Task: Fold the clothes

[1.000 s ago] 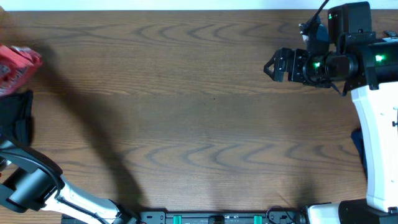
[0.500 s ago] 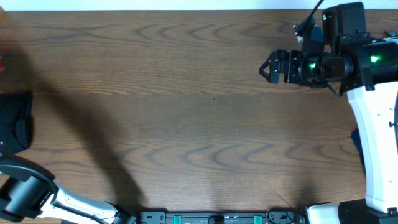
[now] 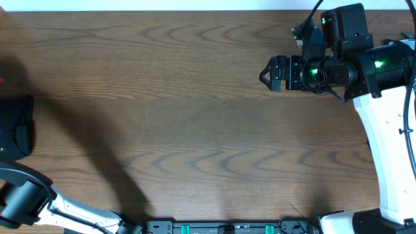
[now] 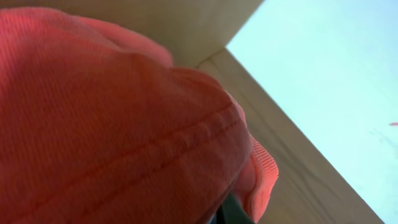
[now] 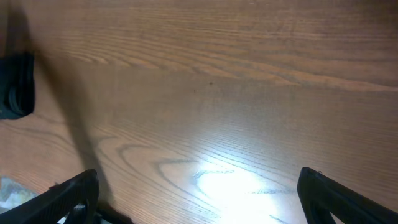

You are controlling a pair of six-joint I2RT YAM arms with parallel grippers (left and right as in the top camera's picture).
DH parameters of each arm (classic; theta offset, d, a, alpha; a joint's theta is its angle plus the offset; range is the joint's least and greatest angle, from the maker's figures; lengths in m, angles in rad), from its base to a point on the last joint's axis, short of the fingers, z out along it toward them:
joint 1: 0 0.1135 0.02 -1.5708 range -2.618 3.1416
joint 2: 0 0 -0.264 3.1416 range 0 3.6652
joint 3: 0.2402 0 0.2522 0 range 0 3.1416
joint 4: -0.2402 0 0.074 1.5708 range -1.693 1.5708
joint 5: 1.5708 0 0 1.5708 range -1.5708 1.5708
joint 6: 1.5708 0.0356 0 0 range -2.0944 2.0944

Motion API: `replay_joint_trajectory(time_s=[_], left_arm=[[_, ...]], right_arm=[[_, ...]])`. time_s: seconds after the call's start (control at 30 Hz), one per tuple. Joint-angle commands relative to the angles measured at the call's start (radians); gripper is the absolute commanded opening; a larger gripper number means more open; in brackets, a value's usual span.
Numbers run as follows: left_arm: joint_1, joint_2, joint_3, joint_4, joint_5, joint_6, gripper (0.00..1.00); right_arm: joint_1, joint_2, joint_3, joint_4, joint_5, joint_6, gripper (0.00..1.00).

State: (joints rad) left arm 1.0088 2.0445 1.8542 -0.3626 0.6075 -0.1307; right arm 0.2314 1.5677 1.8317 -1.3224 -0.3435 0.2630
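Note:
The coral-red T-shirt (image 4: pixel 106 124) fills the left wrist view, ribbed fabric with a stitched hem bunched right against the camera. Only a dark sliver of my left gripper (image 4: pixel 225 216) shows under the cloth; it appears shut on the shirt. Shirt and left gripper are outside the overhead view, where only the left arm (image 3: pixel 23 201) shows at the lower left. A small black garment (image 3: pixel 14 127) lies at the table's left edge; it also shows in the right wrist view (image 5: pixel 15 84). My right gripper (image 3: pixel 265 73) is open and empty above the far right of the table, fingers wide apart (image 5: pixel 199 186). The navy shirt is not visible.
The wooden table (image 3: pixel 195 117) runs between the arms. The right arm's white body (image 3: pixel 390 149) stands along the right edge. A pale wooden edge (image 4: pixel 298 162) and a light surface show behind the shirt in the left wrist view.
The coral-red shirt has gone out of the overhead view past the left edge. My right gripper has moved left over the table, still open. The left arm has shifted left.

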Motion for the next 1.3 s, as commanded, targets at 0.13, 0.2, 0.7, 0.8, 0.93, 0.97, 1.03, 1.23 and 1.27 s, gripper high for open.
replay_joint_trajectory(time_s=[0.13,0.2,0.7,0.8,0.93,0.97,1.03,1.23,1.27], left_arm=[[-0.053,-0.004,0.032,0.043,0.032,0.003,0.06],[-0.055,-0.004,0.032,0.043,0.028,0.003,0.06],[-0.048,0.032,0.032,-0.015,-0.023,0.01,0.07],[-0.048,0.04,0.032,-0.042,-0.027,0.01,0.07],[-0.048,0.041,0.032,-0.087,-0.13,-0.055,0.06],[-0.048,0.041,0.032,-0.096,-0.151,-0.073,0.06],[-0.045,0.041,0.032,-0.116,-0.18,-0.109,0.06],[-0.037,0.041,0.032,-0.146,-0.183,-0.195,0.06],[-0.037,0.041,0.032,-0.149,-0.182,-0.205,0.06]], right_arm=[[0.011,-0.018,0.006,0.002,-0.005,0.014,0.99],[0.011,-0.018,0.006,0.002,-0.005,0.013,0.99],[0.028,-0.018,0.006,0.002,-0.006,0.023,0.99],[0.041,-0.018,0.006,0.002,-0.006,0.029,0.99],[0.058,-0.018,0.006,-0.005,-0.005,0.028,0.99],[0.059,-0.018,0.006,-0.006,-0.006,0.028,0.99],[0.064,-0.018,0.006,-0.01,-0.006,0.028,0.99],[0.071,-0.018,0.006,-0.017,-0.005,0.028,0.99],[0.071,-0.018,0.006,-0.02,-0.005,0.028,0.99]])
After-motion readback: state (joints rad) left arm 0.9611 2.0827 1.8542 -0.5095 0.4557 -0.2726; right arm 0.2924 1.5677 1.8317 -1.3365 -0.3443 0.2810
